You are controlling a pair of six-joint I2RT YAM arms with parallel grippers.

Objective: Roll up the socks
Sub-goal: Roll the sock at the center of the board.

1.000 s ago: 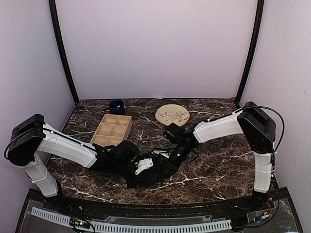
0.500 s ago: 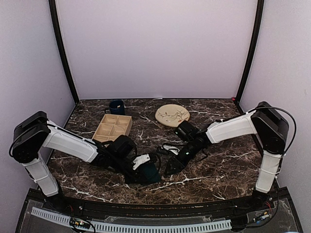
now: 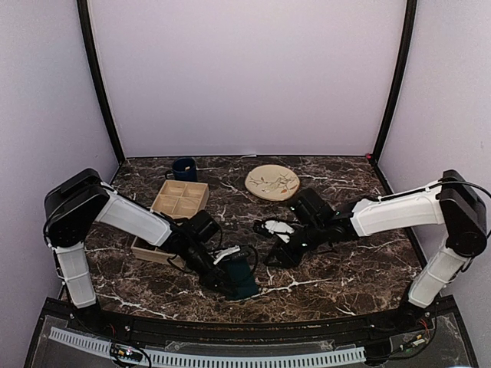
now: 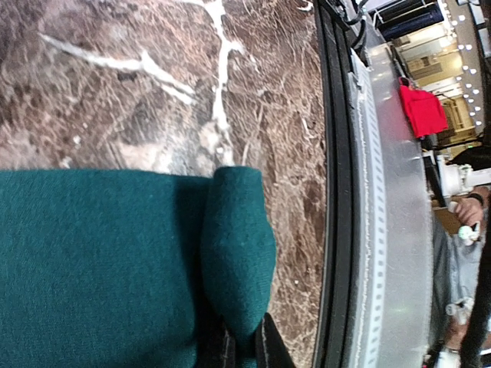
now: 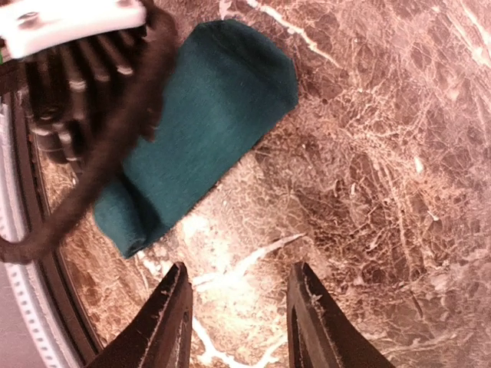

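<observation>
A dark teal-green sock (image 3: pixel 240 280) lies folded on the marble near the front edge. My left gripper (image 3: pixel 228 277) is shut on its rolled end, which fills the left wrist view (image 4: pixel 238 253). The sock also shows in the right wrist view (image 5: pixel 203 123), flat with one end curled. My right gripper (image 3: pixel 275 258) is open and empty, hovering just right of the sock, its jaws spread over bare marble (image 5: pixel 239 307). The black argyle sock is not in view.
A wooden compartment tray (image 3: pixel 178 204) sits behind the left arm, a dark blue mug (image 3: pixel 184 169) behind it. A tan plate (image 3: pixel 271 182) lies at the back centre. The table's black front rim (image 4: pixel 331 192) runs close beside the sock.
My right gripper has let go of the sock and drawn back to the right. My left gripper stays shut on the teal sock, which now lies more compact near the front edge.
</observation>
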